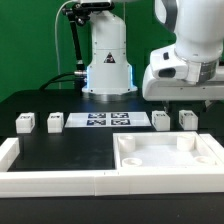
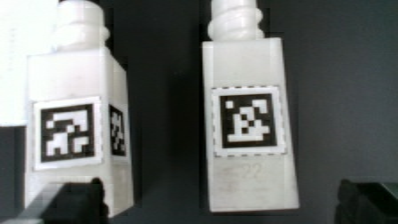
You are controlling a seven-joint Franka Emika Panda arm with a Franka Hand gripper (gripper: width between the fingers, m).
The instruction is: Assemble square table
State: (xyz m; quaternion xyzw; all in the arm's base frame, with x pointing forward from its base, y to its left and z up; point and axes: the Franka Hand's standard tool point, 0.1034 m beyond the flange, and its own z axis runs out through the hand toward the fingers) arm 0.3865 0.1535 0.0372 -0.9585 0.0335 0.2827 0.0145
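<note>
The white square panel (image 1: pixel 165 160) lies rim-up at the front of the exterior view's right. Four short white tagged legs lie in a row behind it: two on the left (image 1: pixel 25 122) (image 1: pixel 55 122) and two on the right (image 1: pixel 162 120) (image 1: pixel 188 119). My gripper (image 1: pixel 186 103) hovers open just above the two right legs. In the wrist view my gripper (image 2: pixel 222 205) is open and empty. One leg (image 2: pixel 249 120) lies between the dark fingertips (image 2: pixel 71 200), and a second leg (image 2: pixel 80 110) lies beside it near one finger.
The marker board (image 1: pixel 97 121) lies between the two pairs of legs. A long white L-shaped rail (image 1: pixel 40 180) runs along the front and the exterior view's left. The robot base (image 1: pixel 107 60) stands at the back centre.
</note>
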